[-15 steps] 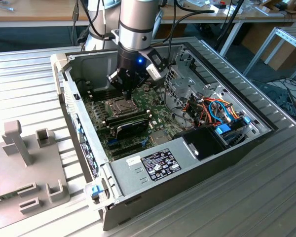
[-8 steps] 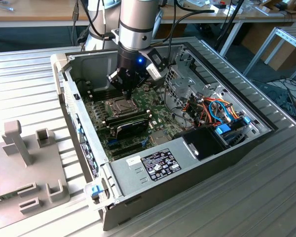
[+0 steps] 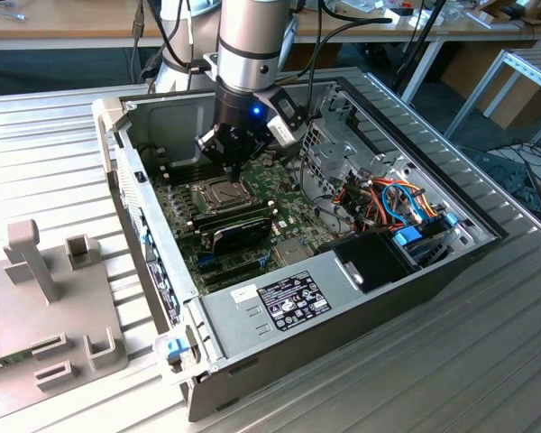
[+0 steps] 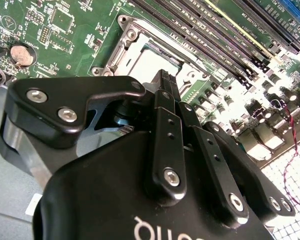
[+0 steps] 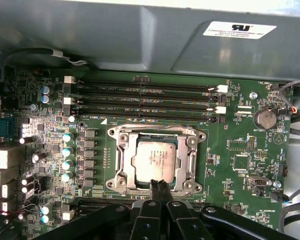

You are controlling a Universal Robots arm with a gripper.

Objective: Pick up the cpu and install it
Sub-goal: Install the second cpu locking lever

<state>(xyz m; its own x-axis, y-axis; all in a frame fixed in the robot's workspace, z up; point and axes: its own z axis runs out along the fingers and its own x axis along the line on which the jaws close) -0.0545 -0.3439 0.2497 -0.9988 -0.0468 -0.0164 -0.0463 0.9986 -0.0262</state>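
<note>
While the arm hangs over the open computer case (image 3: 343, 271) on the ribbed desk (image 3: 45, 162), the exterior view has the gripper (image 3: 232, 165) poised right above the socket (image 3: 218, 192) on the green motherboard (image 3: 288, 221), close to it, though whether it touches is hard to call from here. Beside the socket lies a long black module (image 3: 237, 224).

Over to the second wrist view: the fingers (image 4: 166, 95) are pressed together with no gap and nothing pinched between them, their tips ending just short of the socket frame (image 4: 127, 42). A pale metal square, the cpu (image 4: 152, 62), peeks out beyond them, inside that frame.

And the first wrist view settles it (nice clean look): the cpu (image 5: 155, 161) sits flat inside the socket (image 5: 120, 145), framed all round by the metal bracket. The closed fingers (image 5: 155, 187) meet at the socket's edge, with the memory slots (image 5: 145, 97) on the socket's far side.
</note>
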